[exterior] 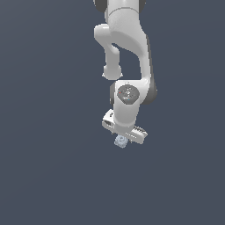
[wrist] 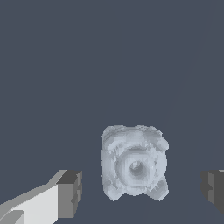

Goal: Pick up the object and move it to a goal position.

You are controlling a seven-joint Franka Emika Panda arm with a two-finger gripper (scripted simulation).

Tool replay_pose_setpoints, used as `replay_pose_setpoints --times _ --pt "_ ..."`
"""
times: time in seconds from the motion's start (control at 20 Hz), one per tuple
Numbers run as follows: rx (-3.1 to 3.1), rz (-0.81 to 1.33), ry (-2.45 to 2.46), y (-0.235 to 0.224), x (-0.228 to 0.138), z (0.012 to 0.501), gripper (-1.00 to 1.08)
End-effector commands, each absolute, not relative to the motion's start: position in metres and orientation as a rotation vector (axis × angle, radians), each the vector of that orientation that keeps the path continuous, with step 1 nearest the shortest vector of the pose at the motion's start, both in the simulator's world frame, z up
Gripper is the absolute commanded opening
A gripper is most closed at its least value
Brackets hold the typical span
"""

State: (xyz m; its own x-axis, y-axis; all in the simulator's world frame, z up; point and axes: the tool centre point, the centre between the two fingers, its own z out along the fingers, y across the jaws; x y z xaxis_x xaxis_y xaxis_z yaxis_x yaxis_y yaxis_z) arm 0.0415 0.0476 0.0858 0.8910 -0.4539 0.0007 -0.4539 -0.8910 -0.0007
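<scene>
Presently the object (wrist: 134, 168) is being straddled on the bench (wrist: 87, 65) by the released gripper (wrist: 142, 190), centred between the parted fingers (wrist: 70, 192) and apparently untouched, with no clear long axis.

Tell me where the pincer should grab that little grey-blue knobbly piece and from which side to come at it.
Come straight down from above and close on the two flatter flanks of the knobbly piece, not its bumpy corners. In the wrist view it already sits between the open pincer fingers, gap on either side. Its round central recess faces up, offering no outer edge to pinch, so squeezing the sides looks safest.
</scene>
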Motion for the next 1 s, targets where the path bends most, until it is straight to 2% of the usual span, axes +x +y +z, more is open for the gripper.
replay_pose_setpoints --times 0.0,0.3,0.55,0.6,0.95 --pt "-3.054 0.001 0.735 0.048 0.041 0.076 1.00" --pt "-3.053 0.000 0.739 0.047 0.040 0.046 1.00" --pt "-3.053 0.000 0.739 0.048 0.042 0.041 1.00" --pt "-3.053 0.000 0.739 0.048 0.042 0.041 -1.00" --pt "-3.053 0.000 0.739 0.048 0.042 0.041 -1.00"
